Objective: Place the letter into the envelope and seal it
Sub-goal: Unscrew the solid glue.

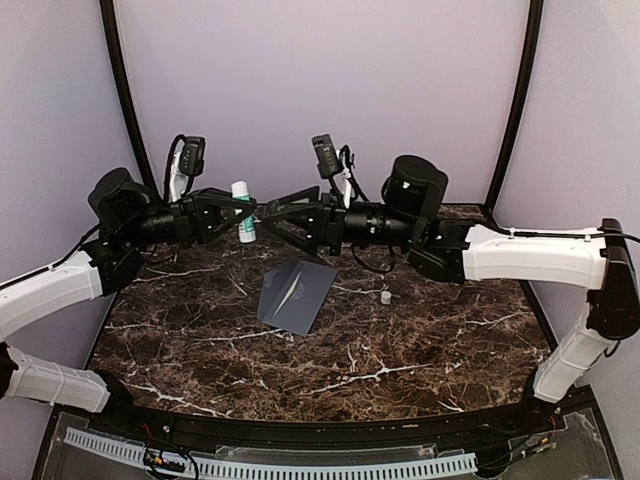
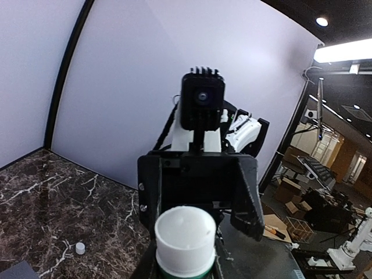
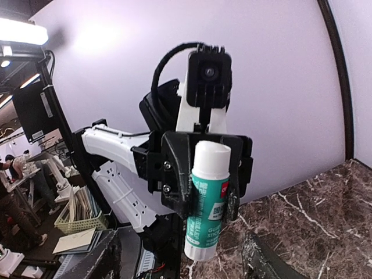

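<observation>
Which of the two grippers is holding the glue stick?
The left gripper: its jaws clamp the green-and-white glue stick, while the right gripper stands open.

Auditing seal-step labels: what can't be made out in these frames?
Letter: in no view; whether it is inside the envelope cannot be told.
Envelope flap: too small in the top view to show stuck or loose; the left wrist view's bottom edge cuts off all but a corner.
Glue stick in the left gripper: label print blurred in the right wrist view.
White cap: too small to say what it belongs to.
</observation>
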You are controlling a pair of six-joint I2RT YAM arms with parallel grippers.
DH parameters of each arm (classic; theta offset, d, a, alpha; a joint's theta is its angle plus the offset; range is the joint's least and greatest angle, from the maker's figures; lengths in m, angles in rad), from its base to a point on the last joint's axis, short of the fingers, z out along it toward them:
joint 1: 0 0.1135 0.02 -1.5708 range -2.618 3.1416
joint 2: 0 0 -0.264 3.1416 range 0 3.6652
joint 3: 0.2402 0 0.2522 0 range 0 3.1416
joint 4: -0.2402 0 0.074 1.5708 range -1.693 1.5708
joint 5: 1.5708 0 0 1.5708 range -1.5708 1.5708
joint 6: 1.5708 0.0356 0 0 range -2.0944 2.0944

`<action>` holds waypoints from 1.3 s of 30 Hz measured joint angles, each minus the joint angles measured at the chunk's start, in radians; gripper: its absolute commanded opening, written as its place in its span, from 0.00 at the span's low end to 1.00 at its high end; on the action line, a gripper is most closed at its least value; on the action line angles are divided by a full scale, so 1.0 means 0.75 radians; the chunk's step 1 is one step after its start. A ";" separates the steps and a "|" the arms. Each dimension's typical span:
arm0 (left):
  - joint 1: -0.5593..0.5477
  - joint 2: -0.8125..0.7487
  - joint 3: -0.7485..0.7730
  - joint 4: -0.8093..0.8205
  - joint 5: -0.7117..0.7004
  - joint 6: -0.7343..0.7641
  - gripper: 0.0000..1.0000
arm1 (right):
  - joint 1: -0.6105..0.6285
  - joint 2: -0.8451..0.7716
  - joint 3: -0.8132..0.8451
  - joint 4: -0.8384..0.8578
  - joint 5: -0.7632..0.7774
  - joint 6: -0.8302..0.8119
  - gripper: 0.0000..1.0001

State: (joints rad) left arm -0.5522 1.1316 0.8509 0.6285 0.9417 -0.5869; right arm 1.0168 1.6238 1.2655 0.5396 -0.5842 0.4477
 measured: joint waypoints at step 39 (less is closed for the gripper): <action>0.001 -0.073 -0.028 -0.253 -0.715 0.065 0.00 | 0.091 0.336 0.447 -0.485 0.610 -0.158 0.39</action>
State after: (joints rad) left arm -0.5518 1.0771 0.8295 0.4385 0.4057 -0.5385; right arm 1.0847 1.8755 1.6009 0.1761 -0.1265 0.3294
